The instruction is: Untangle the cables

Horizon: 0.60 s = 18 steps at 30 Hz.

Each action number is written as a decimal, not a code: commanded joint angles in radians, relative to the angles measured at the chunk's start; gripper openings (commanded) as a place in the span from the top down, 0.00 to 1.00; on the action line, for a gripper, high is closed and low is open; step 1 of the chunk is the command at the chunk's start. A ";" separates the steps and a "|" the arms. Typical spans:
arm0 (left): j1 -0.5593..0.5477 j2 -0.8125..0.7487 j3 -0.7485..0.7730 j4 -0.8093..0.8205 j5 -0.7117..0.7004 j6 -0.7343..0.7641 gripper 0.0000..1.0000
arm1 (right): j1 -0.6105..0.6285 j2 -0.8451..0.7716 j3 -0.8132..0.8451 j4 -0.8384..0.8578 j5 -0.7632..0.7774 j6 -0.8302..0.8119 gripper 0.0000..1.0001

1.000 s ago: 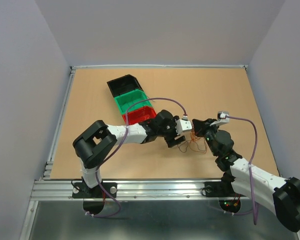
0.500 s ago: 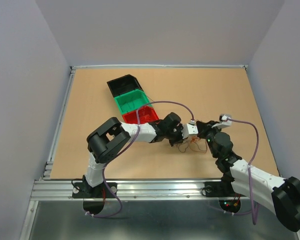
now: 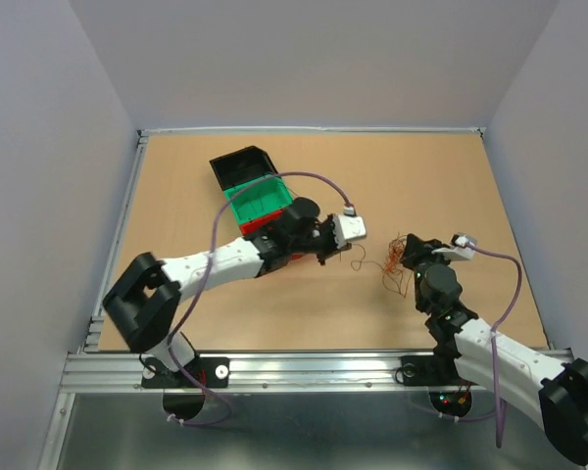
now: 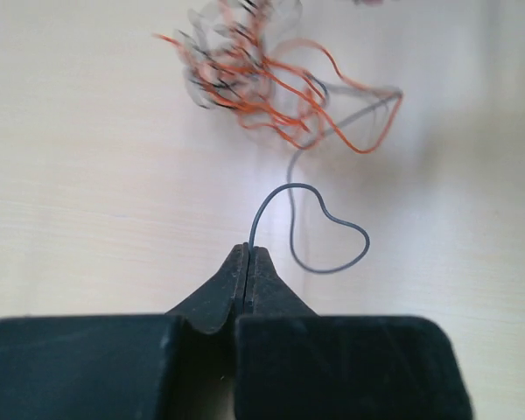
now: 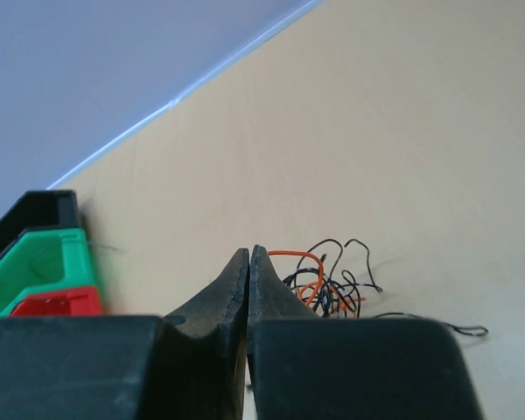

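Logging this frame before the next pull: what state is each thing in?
left end effector, shut on the dark wire
dark wire, looped, trailing back into the clump
cables, knotted in one clump hanging from the right end effector
right end effector, shut on an orange wire

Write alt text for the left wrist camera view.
The left gripper is pinched shut on a thin grey wire that curls into a loop beyond its tips. Farther off, a blurred tangle of orange and black wires shows against the pale tabletop.
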 commanded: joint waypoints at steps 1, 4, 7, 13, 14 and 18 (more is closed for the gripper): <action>0.094 -0.237 -0.093 0.181 0.059 -0.090 1.00 | 0.003 -0.033 -0.036 -0.002 0.207 0.065 0.99; 0.198 -0.432 -0.184 0.307 -0.017 -0.187 1.00 | 0.003 -0.084 -0.058 -0.019 0.262 0.095 0.99; 0.326 -0.648 -0.299 0.437 -0.248 -0.313 1.00 | 0.003 -0.151 -0.073 -0.070 0.323 0.140 0.99; 0.621 -0.788 -0.359 0.488 -0.566 -0.523 1.00 | 0.001 -0.323 -0.102 -0.207 0.434 0.236 0.99; 0.651 -0.787 -0.354 0.479 -0.563 -0.537 1.00 | 0.001 -0.352 -0.104 -0.232 0.445 0.250 1.00; 0.784 -0.736 -0.308 0.415 -0.562 -0.613 1.00 | 0.001 -0.499 -0.130 -0.342 0.515 0.312 0.99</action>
